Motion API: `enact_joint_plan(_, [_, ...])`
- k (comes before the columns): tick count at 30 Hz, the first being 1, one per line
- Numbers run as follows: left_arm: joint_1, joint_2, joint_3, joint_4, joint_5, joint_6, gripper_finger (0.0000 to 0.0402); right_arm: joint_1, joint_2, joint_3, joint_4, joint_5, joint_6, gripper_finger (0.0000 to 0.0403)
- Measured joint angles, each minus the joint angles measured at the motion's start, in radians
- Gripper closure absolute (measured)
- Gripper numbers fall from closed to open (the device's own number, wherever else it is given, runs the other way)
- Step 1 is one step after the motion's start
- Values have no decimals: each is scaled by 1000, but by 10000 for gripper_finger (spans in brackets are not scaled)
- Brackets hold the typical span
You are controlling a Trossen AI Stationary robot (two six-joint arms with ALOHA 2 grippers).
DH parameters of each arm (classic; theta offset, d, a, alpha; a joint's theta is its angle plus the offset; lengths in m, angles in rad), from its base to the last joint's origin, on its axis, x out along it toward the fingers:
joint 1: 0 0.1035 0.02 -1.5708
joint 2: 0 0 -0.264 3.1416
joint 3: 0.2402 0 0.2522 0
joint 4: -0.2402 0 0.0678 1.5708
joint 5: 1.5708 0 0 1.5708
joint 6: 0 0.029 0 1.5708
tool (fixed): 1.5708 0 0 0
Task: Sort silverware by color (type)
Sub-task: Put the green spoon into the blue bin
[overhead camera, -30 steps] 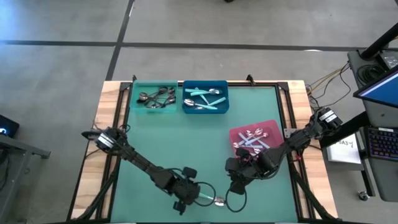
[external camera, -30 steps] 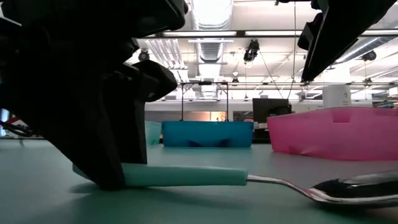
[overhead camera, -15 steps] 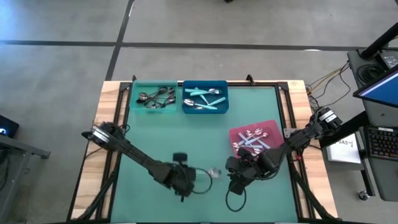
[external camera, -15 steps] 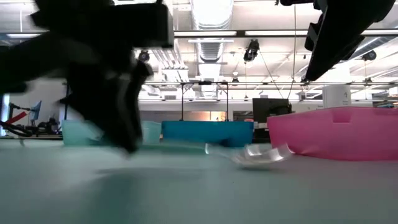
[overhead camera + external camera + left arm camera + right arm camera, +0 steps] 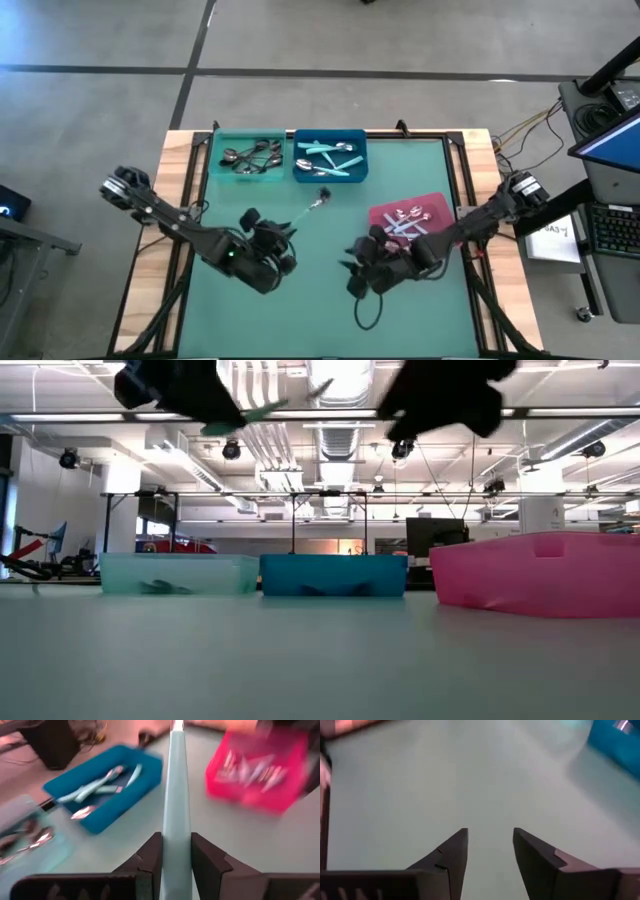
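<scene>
Turquoise-handled spoons (image 5: 325, 157) in blue bin (image 5: 329, 177)

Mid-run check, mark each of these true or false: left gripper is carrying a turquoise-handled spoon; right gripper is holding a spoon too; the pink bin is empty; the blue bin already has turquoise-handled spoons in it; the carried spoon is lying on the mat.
1. The left gripper is carrying a turquoise-handled spoon. True: its fingers are clamped on the handle.
2. The right gripper is holding a spoon too. False: its fingers are apart with nothing between them.
3. The pink bin is empty. False: several spoons lie in it.
4. The blue bin already has turquoise-handled spoons in it. True.
5. The carried spoon is lying on the mat. False: in the low view it is lifted well above the table.
</scene>
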Motion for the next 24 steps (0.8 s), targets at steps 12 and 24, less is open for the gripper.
enact_joint_plan(12, [0, -21, -227, 667, -133, 140, 339, -182, 0, 0, 468, 35, -240, 245])
enact_joint_plan(24, [-1, 10, -255, 854, -133, 216, 339, -300, 7, 0, 571, -90, -227, 245])
